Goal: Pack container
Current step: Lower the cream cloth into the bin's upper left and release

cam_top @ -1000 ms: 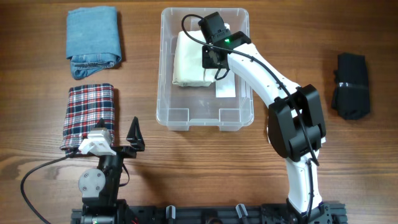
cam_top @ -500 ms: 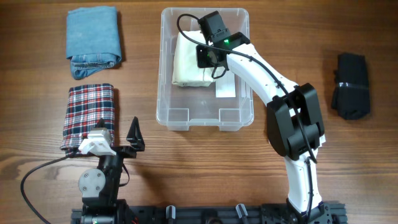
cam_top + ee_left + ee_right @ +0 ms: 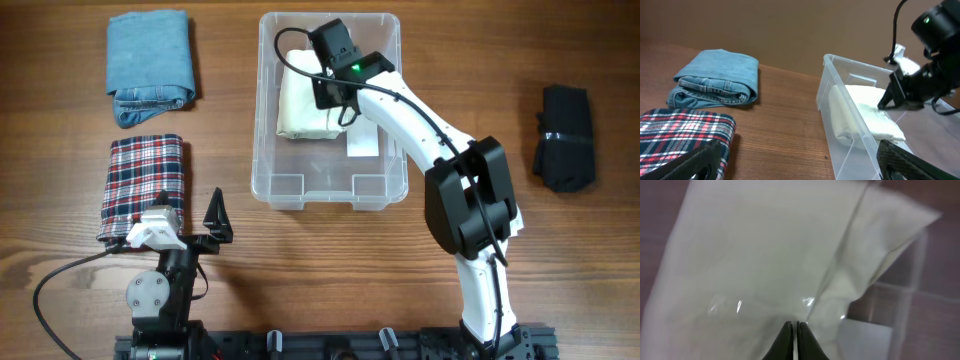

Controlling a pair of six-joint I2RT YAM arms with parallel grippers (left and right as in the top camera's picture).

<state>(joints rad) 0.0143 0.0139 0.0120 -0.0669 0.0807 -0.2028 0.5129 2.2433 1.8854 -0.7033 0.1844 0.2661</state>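
Note:
The clear container (image 3: 262,150) stands at the table's back middle, with a folded cream garment (image 3: 300,100) lying in its far left part. My right gripper (image 3: 325,98) reaches into it, shut, tips against the garment's right edge; no cloth shows between them. In the right wrist view the closed tips (image 3: 794,325) touch the cream garment (image 3: 755,255) at a fold. From the left wrist the container (image 3: 840,85), the cream garment (image 3: 865,120) and the right gripper (image 3: 883,105) all show. My left gripper (image 3: 185,225) rests open near the front left, holding nothing.
Folded blue jeans (image 3: 150,65) lie at the back left, a folded plaid garment (image 3: 143,185) just in front of them beside my left gripper. A black folded garment (image 3: 565,135) lies at the far right. A white label (image 3: 362,145) sits on the container's floor.
My right gripper has shifted a little left and toward the back inside the container. The left arm has stayed still.

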